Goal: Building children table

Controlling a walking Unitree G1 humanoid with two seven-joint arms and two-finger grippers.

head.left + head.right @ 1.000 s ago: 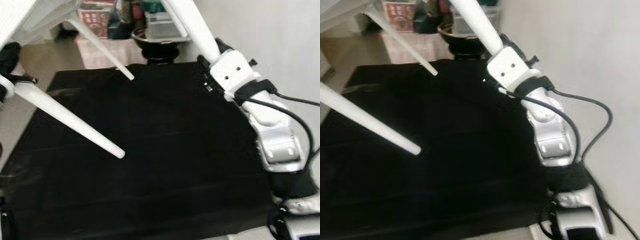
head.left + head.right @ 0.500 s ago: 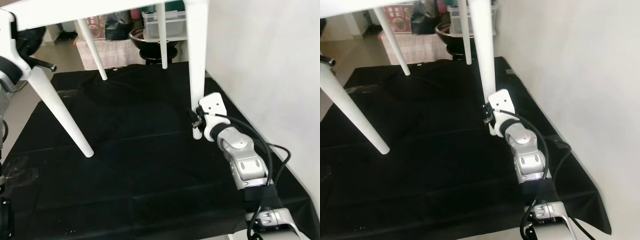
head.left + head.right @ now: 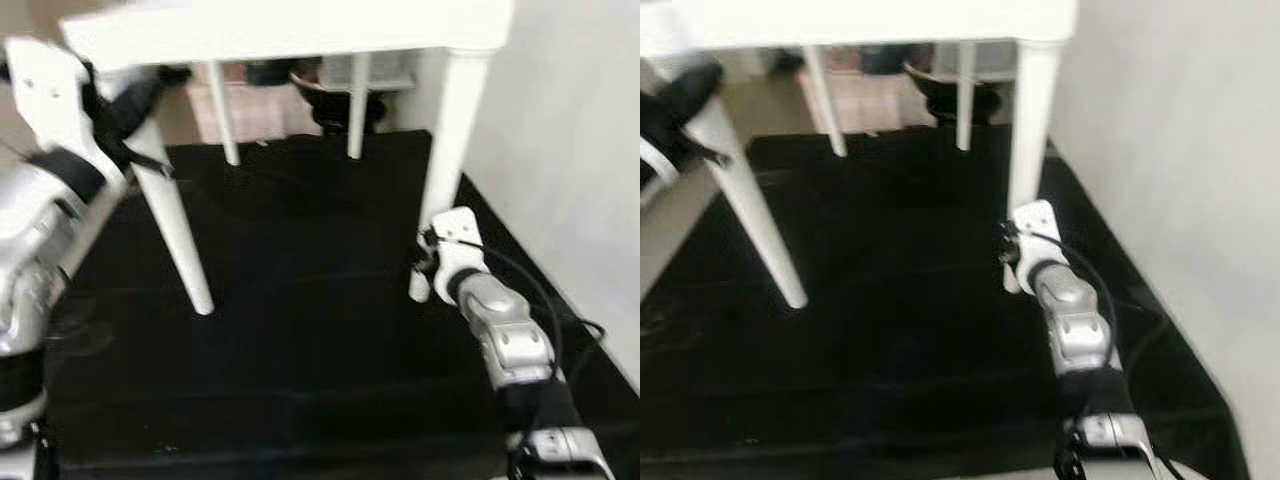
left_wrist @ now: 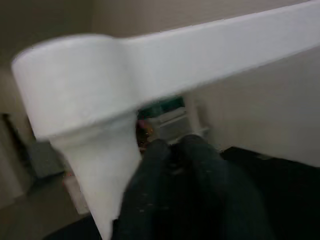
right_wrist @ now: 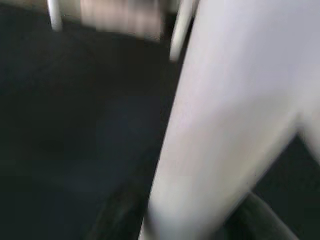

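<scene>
Head view: setting table [image 3: 300, 30] upright; right gripper [image 3: 432, 262] clasping 3-o'clock leg [image 3: 443, 150], left gripper [image 3: 135, 100] beside 9-o'clock leg [image 3: 175, 215]. Next: release.

I've swung the white children's table [image 3: 290, 30] from tipped over, legs jutting toward me, to upright with all four feet down on the black mat [image 3: 300, 350]. My right gripper [image 3: 428, 262] slid down to the foot of the near right leg [image 3: 445, 170]; my left gripper [image 3: 135, 105] now sits by the near left leg's top.
</scene>
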